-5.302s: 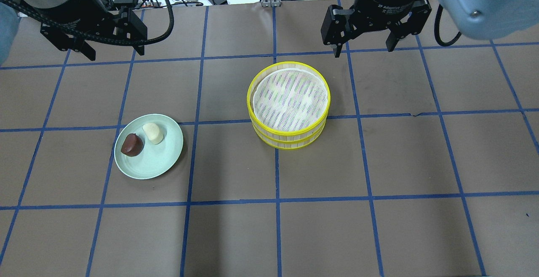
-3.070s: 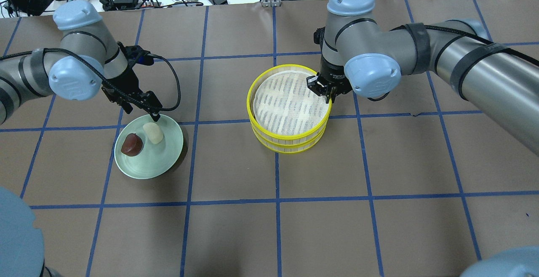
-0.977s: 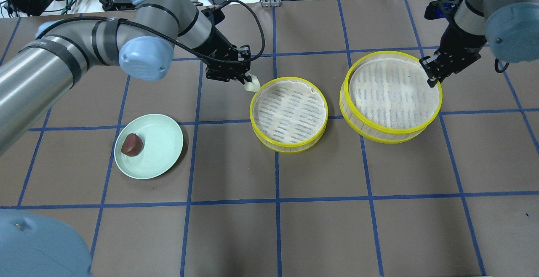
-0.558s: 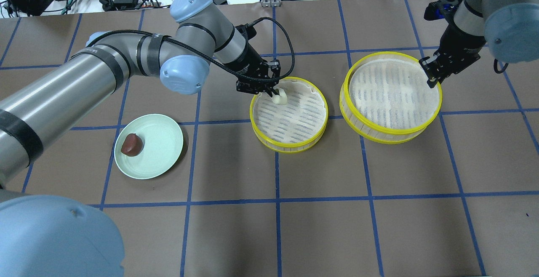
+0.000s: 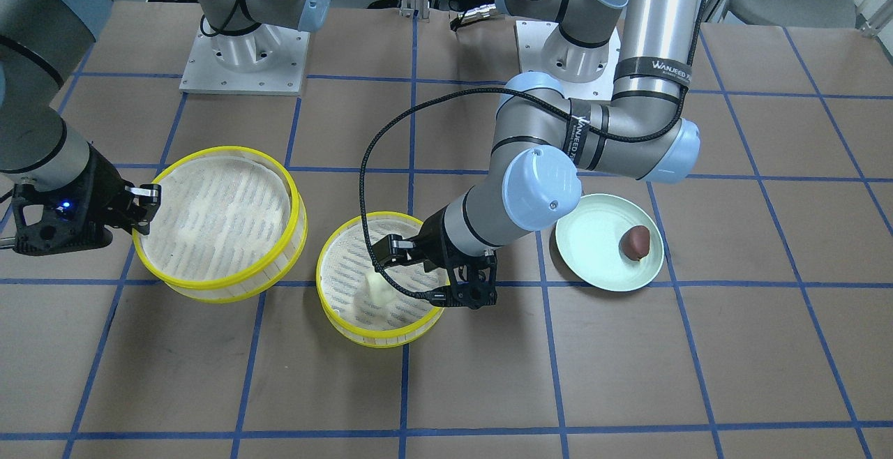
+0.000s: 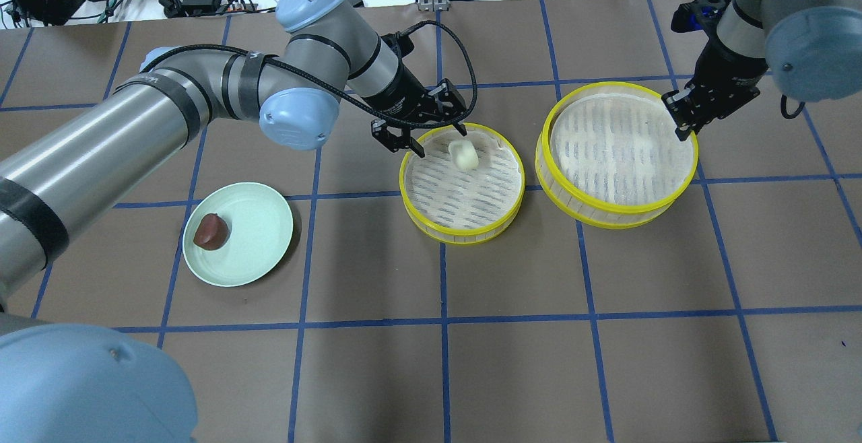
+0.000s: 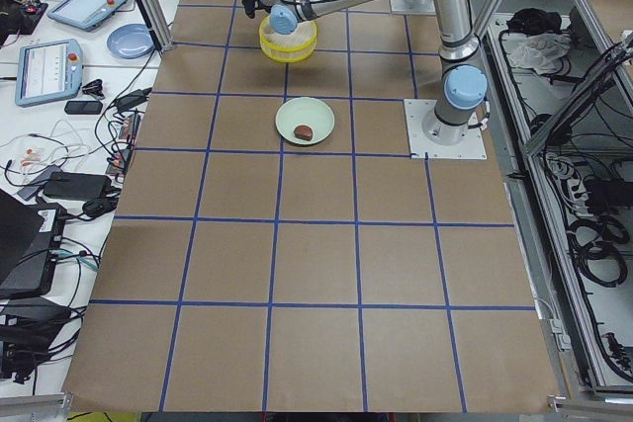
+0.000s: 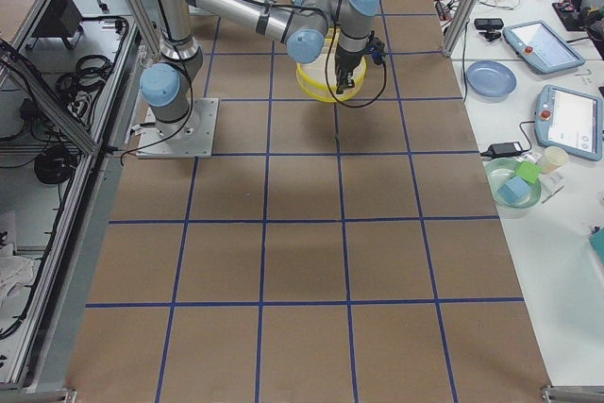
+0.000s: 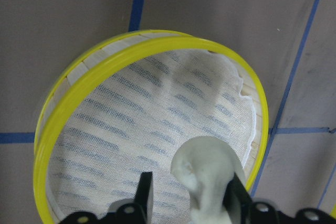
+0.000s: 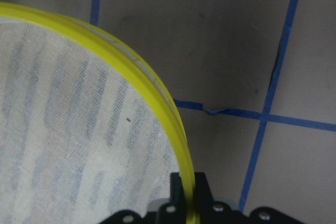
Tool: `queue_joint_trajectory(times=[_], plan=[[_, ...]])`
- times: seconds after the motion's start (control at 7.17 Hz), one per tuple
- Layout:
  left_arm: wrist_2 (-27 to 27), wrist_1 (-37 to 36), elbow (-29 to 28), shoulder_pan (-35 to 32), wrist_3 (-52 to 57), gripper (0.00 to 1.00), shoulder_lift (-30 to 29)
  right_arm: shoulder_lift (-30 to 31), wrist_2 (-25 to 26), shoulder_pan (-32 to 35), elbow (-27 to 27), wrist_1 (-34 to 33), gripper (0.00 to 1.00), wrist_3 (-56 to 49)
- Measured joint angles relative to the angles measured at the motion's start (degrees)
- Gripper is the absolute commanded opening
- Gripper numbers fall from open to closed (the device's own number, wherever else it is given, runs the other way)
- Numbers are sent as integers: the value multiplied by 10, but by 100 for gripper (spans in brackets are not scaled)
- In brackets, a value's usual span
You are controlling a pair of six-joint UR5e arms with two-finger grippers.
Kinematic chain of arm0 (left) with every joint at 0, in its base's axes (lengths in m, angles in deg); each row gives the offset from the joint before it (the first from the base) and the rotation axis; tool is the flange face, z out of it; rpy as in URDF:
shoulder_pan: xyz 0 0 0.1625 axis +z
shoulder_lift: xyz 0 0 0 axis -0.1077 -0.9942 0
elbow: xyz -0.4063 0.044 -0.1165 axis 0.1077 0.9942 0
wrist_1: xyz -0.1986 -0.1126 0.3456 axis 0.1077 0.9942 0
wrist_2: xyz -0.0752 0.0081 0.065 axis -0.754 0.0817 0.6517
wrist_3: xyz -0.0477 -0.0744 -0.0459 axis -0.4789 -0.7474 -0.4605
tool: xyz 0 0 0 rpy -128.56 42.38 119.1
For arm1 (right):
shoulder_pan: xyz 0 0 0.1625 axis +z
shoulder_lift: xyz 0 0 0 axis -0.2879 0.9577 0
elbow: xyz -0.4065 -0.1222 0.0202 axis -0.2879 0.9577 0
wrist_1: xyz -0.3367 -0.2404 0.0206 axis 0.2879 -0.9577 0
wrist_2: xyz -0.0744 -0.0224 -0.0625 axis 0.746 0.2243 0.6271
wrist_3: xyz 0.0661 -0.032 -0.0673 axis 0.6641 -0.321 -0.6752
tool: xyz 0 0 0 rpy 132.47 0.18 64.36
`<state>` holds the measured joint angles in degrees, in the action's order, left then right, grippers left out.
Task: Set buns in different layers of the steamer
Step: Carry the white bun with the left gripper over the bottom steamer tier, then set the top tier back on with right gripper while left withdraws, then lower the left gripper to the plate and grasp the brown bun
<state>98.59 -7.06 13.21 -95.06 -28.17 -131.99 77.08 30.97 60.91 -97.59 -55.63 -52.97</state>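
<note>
- Overhead exterior view: two matching yellow-rimmed steamer trays are side by side, one on a brown gridded table (image 6: 539, 362) and one held above it, not touching, both open side up.
- The middle layer (image 6: 465, 229) rests flat near the table's centre.
- The cream-white bun (image 6: 463, 155) is falling toward that tray's white liner, close to the far rim. It is oblong, its long axis running roughly from that rim toward the tray's middle.
- The left gripper (image 6: 439, 140) hovers over the bun with its fingers spread apart, one on each side of it.
- The right gripper (image 6: 681, 126) is clamped on the rim of the held layer (image 6: 616, 212), one finger inside and one outside.
- The dark bun (image 6: 211, 231) sits on a pale green plate (image 6: 259, 258), well apart toward the robot's left. It is too small to tell which way it points.
</note>
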Motion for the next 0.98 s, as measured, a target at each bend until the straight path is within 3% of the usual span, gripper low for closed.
queue_joint_trajectory(times=[0.28, 0.42, 0.7, 0.98], plan=[[31, 8, -3, 12, 10, 100, 10, -1, 0, 45, 0, -7, 0, 44], [79, 24, -3, 30, 44, 100, 20, -3, -2, 65, 1, -10, 0, 69], [197, 81, 2, 89, 179, 100, 44, -22, 0, 125, 5, -30, 0, 159], [276, 130, 18, 167, 349, 100, 56, -55, 2, 183, 7, -71, 0, 251]])
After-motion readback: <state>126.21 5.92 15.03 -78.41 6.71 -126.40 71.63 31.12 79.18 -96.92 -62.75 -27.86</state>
